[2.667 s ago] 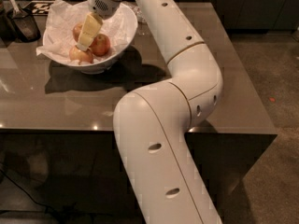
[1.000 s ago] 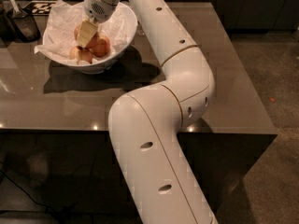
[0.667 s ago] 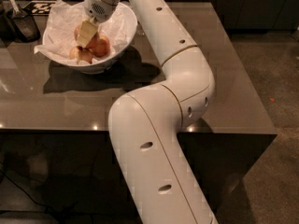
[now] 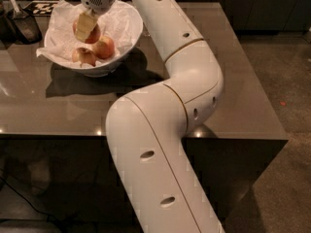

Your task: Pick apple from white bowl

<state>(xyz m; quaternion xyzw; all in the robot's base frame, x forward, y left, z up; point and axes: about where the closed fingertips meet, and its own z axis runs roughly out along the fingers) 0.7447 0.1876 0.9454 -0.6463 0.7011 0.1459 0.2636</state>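
Observation:
The white bowl (image 4: pixel 108 70) stands at the far left of the brown table, lined with crumpled white paper. My gripper (image 4: pixel 85 26) reaches down over the bowl's left half from the arm above. It is shut on the red-orange apple (image 4: pixel 94 34) and holds it a little above the bowl's bottom; a yellowish finger (image 4: pixel 84 25) covers the apple's left side, and no sticker shows. A smaller red-yellow apple (image 4: pixel 105 47) and a duller brownish apple (image 4: pixel 84 56) lie in the bowl just below it.
A dark container with a utensil (image 4: pixel 19 22) stands left of the bowl. A black-and-white patterned mat (image 4: pixel 38 5) lies behind it. My white arm (image 4: pixel 184 67) arches over the table's middle. The table's front edge (image 4: pixel 58 132) runs along the lower left.
The gripper has closed on the red-orange apple and raised it off the other two apples. The arm has shifted with it.

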